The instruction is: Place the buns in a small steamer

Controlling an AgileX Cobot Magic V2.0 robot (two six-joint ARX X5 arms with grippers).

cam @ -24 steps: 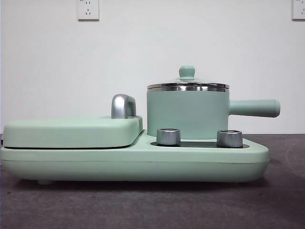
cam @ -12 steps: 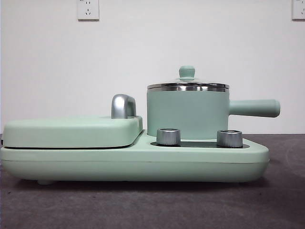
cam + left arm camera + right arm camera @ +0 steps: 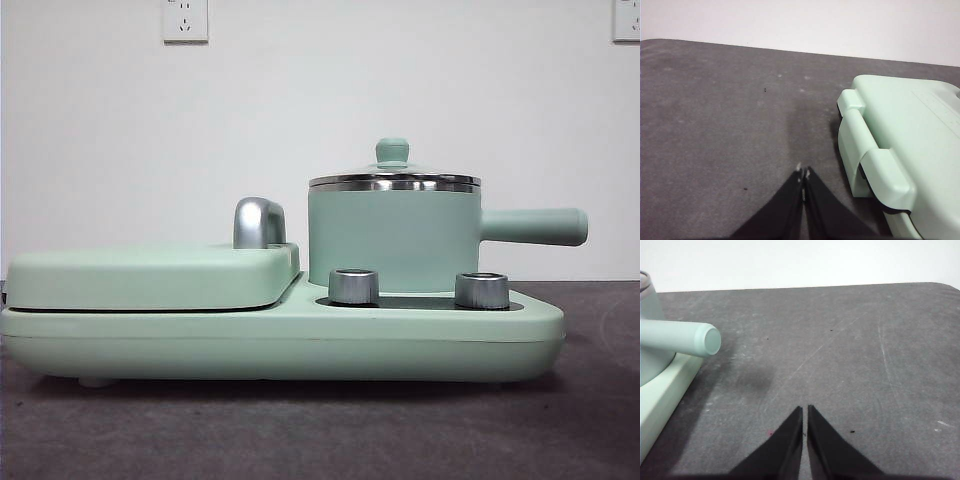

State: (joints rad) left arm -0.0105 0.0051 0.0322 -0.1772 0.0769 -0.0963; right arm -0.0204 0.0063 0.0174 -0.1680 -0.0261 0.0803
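The small steamer [image 3: 392, 237], a mint-green pot with a steel rim and a long side handle [image 3: 533, 226], stands on the right of the green cooker base with its glass lid and green knob [image 3: 392, 152] on. Its handle also shows in the right wrist view [image 3: 682, 338]. No buns are in view. My left gripper [image 3: 803, 173] is shut and empty over bare table beside the grill plate [image 3: 905, 145]. My right gripper [image 3: 805, 409] is shut and empty over the table, off the end of the handle. Neither arm shows in the front view.
The flat hinged grill plate [image 3: 150, 276] with a chrome handle [image 3: 258, 222] lies closed on the left of the cooker base [image 3: 300, 345]. Two chrome dials [image 3: 353, 286] sit in front of the pot. The grey table [image 3: 865, 350] stretches out on both sides.
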